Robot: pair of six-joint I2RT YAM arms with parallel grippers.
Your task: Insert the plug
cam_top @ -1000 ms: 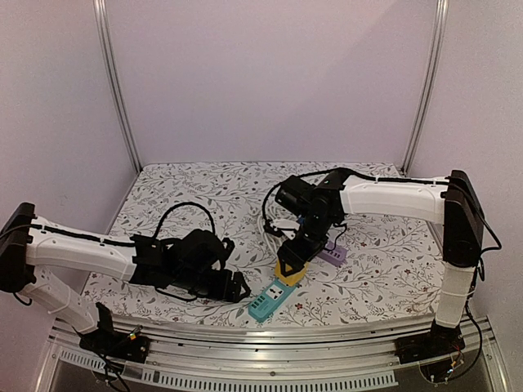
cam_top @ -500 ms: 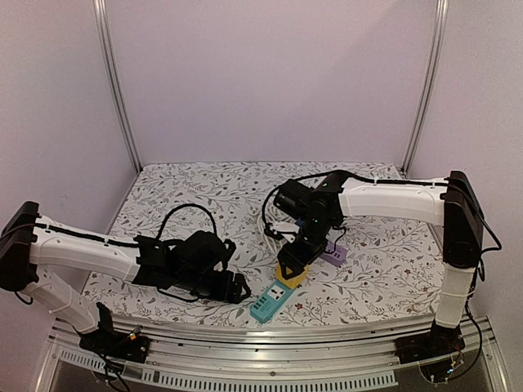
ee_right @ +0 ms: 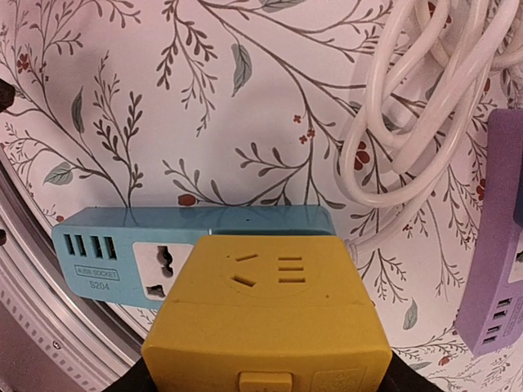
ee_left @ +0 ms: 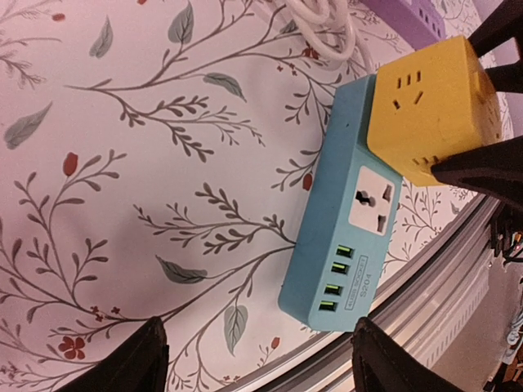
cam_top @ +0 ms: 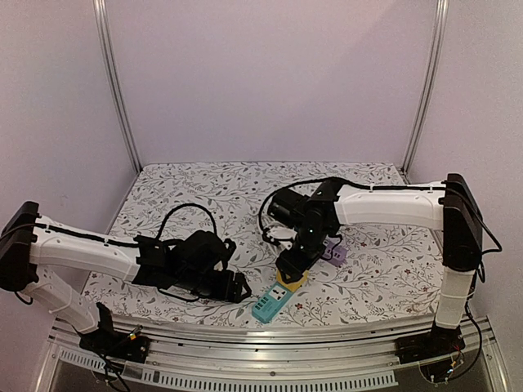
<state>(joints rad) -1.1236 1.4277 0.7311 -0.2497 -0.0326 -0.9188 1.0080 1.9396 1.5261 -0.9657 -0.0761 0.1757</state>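
Pinching yellow plug (ee_right: pixel 270 314) over blue strip (ee_right: pixel 106 245)

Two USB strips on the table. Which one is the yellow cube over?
The blue strip, nearest the front rail; the yellow cube overlaps one end. The purple strip lies apart, beside the white cable.

This looks like a robot lab, a small test booth and not a room in a home. Two white and black robot arms, the left arm (cam_top: pixel 82 249) and the right arm (cam_top: pixel 392 204), are bolted to a metal rail (cam_top: pixel 270 347) at the front of a table. Plain pale walls (cam_top: pixel 270 82) stand close around it, with shiny metal poles (cam_top: pixel 118 90) in the corners. A cloth (cam_top: pixel 212 184) with leaves and little flowers covers the table.
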